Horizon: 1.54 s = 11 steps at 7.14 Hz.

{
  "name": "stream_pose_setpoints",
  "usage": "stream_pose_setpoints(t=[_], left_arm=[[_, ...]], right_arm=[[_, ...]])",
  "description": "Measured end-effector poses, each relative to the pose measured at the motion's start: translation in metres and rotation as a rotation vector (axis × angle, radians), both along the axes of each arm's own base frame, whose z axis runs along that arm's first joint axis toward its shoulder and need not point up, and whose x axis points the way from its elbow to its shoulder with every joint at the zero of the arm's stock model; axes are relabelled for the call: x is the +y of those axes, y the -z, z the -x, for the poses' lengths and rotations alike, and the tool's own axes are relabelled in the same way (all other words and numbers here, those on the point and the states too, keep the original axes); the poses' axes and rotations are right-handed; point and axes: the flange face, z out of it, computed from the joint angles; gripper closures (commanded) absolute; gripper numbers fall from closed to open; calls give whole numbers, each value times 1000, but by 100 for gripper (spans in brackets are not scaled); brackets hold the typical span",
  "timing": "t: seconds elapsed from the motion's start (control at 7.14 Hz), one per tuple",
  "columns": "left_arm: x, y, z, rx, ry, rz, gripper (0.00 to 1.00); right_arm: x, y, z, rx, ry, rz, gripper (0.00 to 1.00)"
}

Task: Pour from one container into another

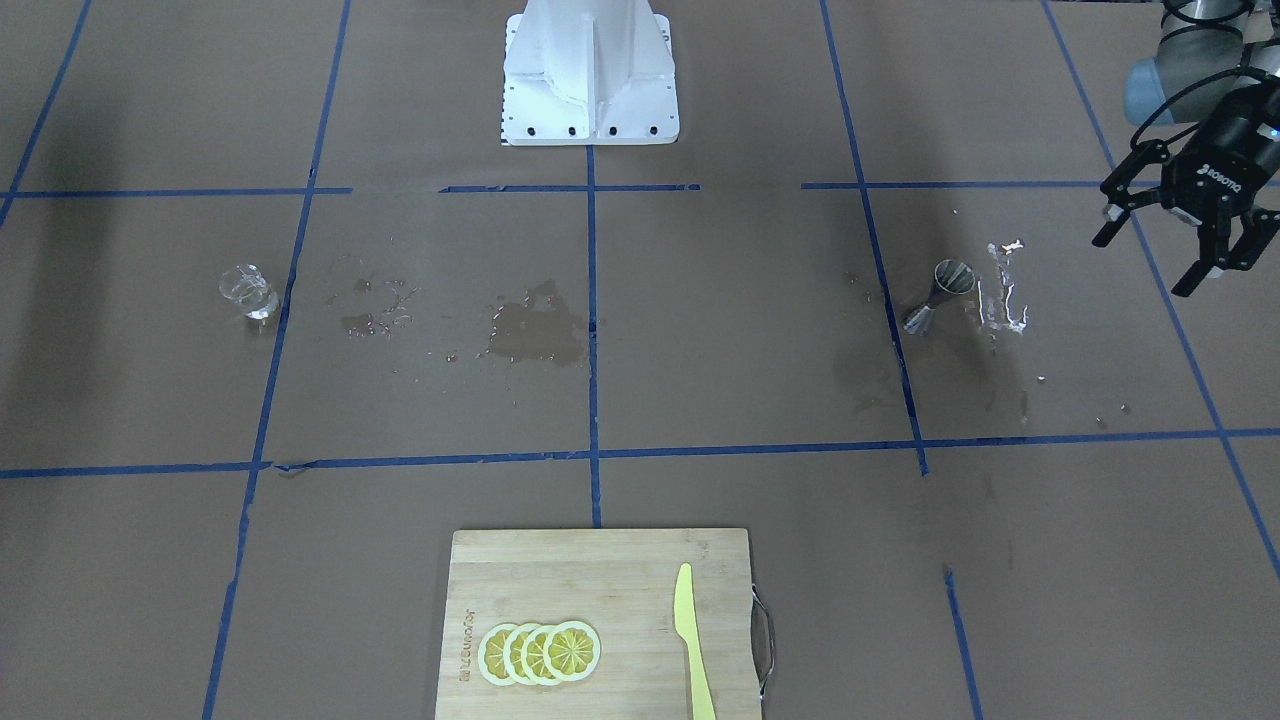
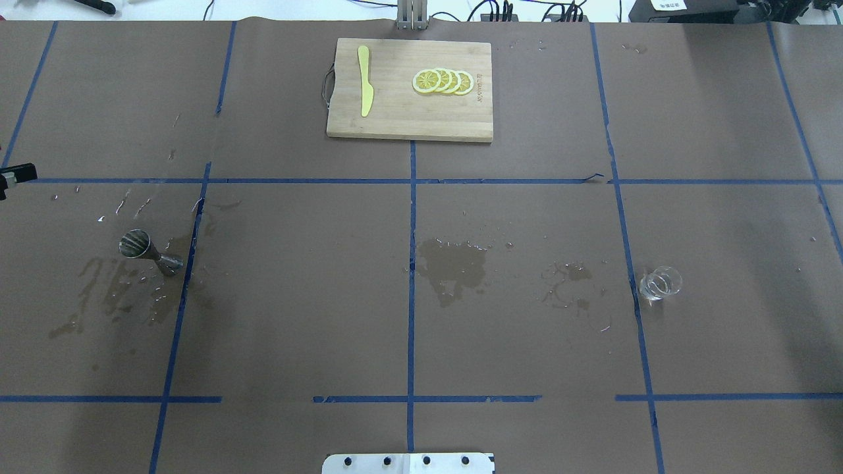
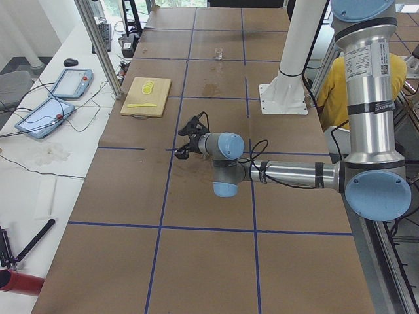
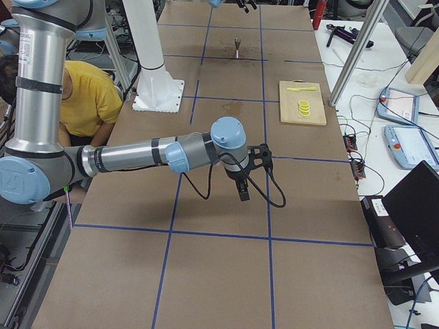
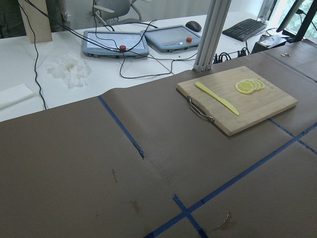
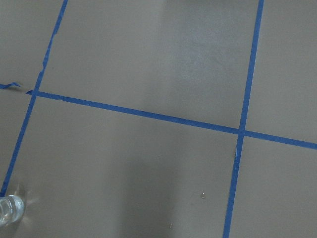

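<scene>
Overhead exterior: nearest me, the clear measuring cup [image 2: 660, 283] stands on my right and the shiny hourglass steel jigger [image 2: 148, 251] on my left, on matte brown paper [image 2: 296, 316]. My left gripper [image 1: 1145, 262] hangs spread wide, empty, near the jigger. My right gripper [image 4: 243, 186] is open and empty too. Farthest lies a wooden board [image 2: 395, 112].

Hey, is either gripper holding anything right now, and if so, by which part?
Nothing is held. The left gripper is open and empty; the clear cup and steel jigger stand alone on the table.
</scene>
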Motion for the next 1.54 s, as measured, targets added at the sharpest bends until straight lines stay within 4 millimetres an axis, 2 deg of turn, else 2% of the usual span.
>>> stream_pose_setpoints(t=[0.42, 0.7, 0.98, 1.54], left_arm=[[33, -5, -80, 75, 114, 27, 0], [58, -7, -124, 79, 192, 36, 0], [80, -10, -153, 70, 252, 39, 0], [102, -26, -187, 36, 297, 42, 0]], right_arm=[[2, 0, 0, -1, -1, 0, 0], [2, 0, -1, -1, -2, 0, 0], [2, 0, -2, -1, -4, 0, 0], [2, -1, -3, 0, -6, 2, 0]])
